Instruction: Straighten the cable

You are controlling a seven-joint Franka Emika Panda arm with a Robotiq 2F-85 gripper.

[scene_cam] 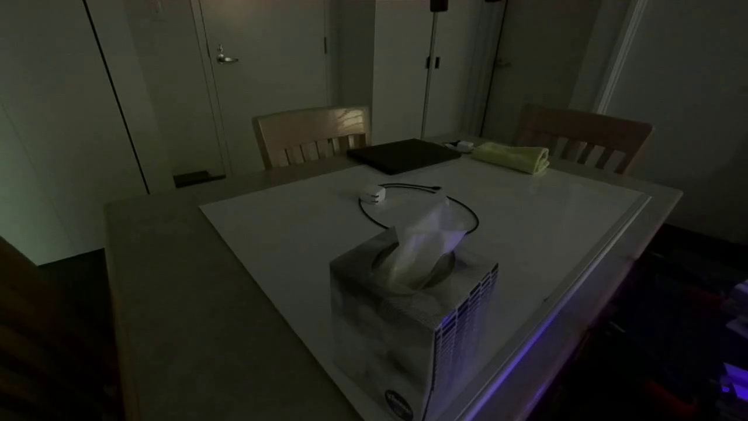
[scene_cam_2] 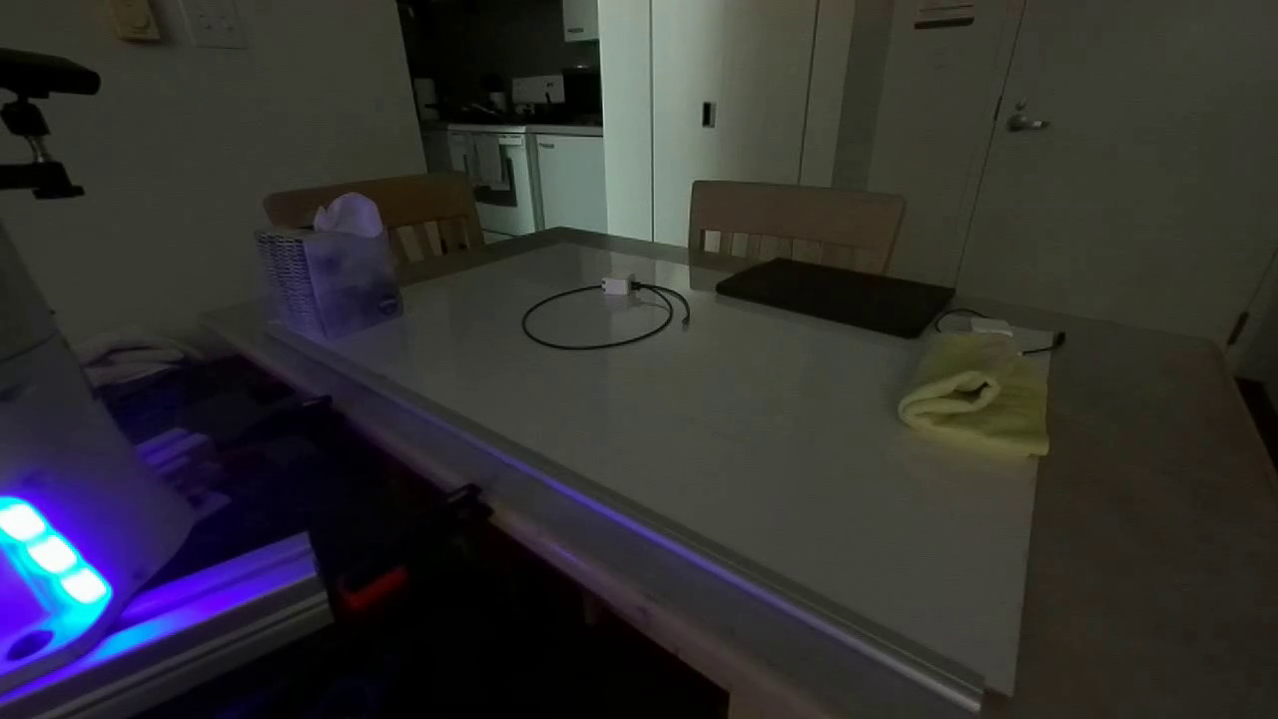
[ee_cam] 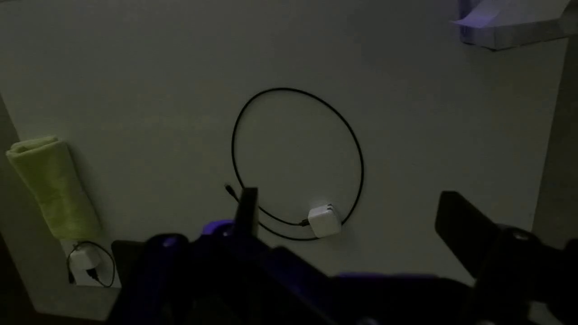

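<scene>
Cable (ee_cam: 362, 169) is lying looped on white board (scene_cam_2: 699, 429), adapter (ee_cam: 324, 220) is adjoining one end, fingers (ee_cam: 465, 234) are standing wide apart, gripping nothing

Black cable (ee_cam: 282, 89), white charger (ee_cam: 324, 221), yellow towel (ee_cam: 55, 189), tissue box (scene_cam: 385, 327) — partly grid-patterned

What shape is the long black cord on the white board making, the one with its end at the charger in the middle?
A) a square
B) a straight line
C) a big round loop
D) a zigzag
C: in the wrist view, the black cord curves right round on the white board, passing the white charger.
</scene>
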